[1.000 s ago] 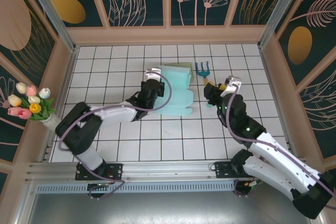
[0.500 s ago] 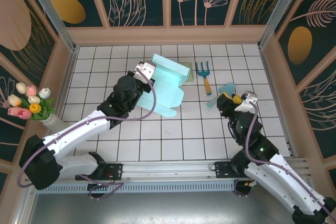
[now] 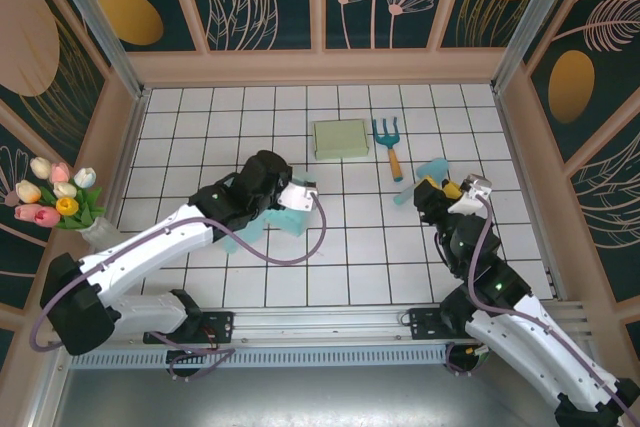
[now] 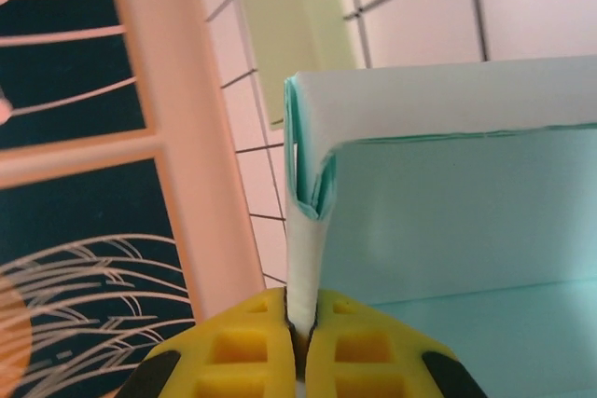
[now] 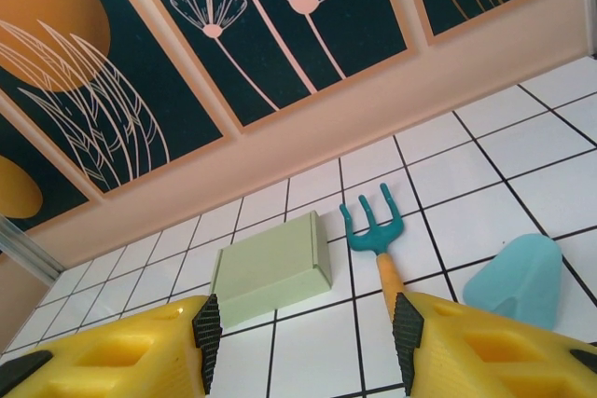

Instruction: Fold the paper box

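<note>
The paper box is pale teal card, partly opened. In the left wrist view its wall and floor spread to the right, and a doubled flap runs down into my left gripper, whose yellow fingers are shut on it. From above, the left gripper sits over the paper box near the table's middle, with most of the card hidden under the arm. My right gripper hovers at the right, apart from the box. Its fingers stand open with nothing between them.
A closed light green box lies at the back middle, with a teal rake with an orange handle right of it. A blue scoop lies by the right gripper. Tulips stand at the left wall.
My left arm has drawn the teal box away from the green box, toward the near left, and turned over it. The right arm pulled back a second ago and then stayed still.
</note>
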Tool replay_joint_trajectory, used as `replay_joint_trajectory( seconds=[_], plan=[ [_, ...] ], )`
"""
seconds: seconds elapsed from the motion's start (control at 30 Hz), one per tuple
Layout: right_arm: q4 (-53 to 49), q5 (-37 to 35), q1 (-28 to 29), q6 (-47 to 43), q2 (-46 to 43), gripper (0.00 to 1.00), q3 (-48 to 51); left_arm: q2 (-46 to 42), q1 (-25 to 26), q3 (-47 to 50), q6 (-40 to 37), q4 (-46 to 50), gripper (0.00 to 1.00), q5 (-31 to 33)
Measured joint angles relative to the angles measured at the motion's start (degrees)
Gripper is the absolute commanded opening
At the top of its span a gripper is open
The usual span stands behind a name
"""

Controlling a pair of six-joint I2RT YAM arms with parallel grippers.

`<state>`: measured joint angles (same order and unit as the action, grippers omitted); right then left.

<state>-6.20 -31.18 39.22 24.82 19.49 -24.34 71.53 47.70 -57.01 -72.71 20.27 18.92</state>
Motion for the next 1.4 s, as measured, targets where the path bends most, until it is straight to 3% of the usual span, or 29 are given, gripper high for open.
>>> replay_joint_trajectory(
  seconds=[0.17,0.4,0.63,0.83,1.07,1.4],
  plan=[
    [0.17,-0.02,-0.57,-0.02,0.00,0.55,0.81,5.01,3.30,-3.19,-7.41,7.67,0.00,5.51],
    [0.15,0.00,-0.68,0.00,-0.13,0.55,0.87,20.48,8.11,-9.70,-14.91,12.87,0.00,10.34],
    [0.15,0.59,-0.68,0.00,-0.87,0.55,0.87,33.22,9.05,-15.61,-18.60,11.26,0.00,11.13],
    [0.15,1.22,-0.87,0.00,-0.87,0.55,0.87,40.74,9.03,-18.27,-20.26,8.33,0.10,10.43],
    [0.15,1.25,-0.87,0.00,-0.87,0.55,0.87,43.63,8.90,-21.07,-21.20,5.14,0.35,8.31],
    [0.15,1.27,-0.87,0.00,-0.87,0.56,0.87,40.98,8.90,-21.03,-21.53,4.63,0.39,7.43]
  ],
)
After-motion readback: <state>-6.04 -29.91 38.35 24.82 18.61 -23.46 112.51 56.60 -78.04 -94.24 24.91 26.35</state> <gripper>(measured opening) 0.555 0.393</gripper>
